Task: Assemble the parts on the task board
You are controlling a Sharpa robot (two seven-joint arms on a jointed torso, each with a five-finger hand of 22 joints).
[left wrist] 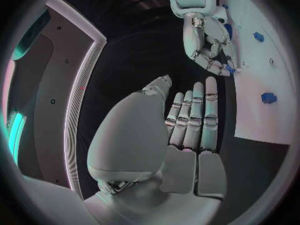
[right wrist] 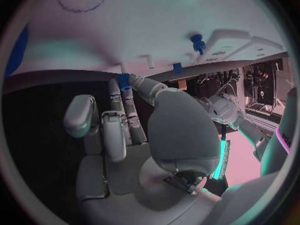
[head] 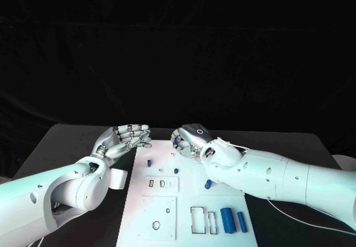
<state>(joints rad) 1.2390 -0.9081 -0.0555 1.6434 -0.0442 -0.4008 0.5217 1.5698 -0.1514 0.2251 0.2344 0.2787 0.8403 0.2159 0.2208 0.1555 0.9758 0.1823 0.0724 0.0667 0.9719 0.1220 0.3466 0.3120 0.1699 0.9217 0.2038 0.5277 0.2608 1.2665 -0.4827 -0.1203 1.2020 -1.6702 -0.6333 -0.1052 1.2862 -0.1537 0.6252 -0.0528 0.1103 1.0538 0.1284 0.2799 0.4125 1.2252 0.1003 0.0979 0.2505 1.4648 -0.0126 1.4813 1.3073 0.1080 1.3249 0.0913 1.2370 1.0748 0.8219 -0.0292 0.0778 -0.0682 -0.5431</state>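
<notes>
Near the upper middle of the head view, the right hand [head: 190, 140] hangs over the far edge of the task board [head: 167, 216] and pinches a small blue part [right wrist: 123, 79] at its fingertips; the right wrist view shows this part close to the white plate. The left hand [head: 126, 138] is just beside the board's far left corner, its fingers partly bent and side by side, and it holds nothing.

To do this step well, I think the right hand should lower the part slowly and keep it upright over its hole, because the piece is small and the fit is probably tight. The left hand could press on the board edge so that the plate does not slide on the bench [head: 82, 135].

The board is flat, white and smooth, with cut-out slots and round holes. Two blue cylinders [head: 231, 220] lie at the lower right of it; they look hard and smooth and may roll. Small blue pegs [head: 149, 163] stand nearer the hands.
</notes>
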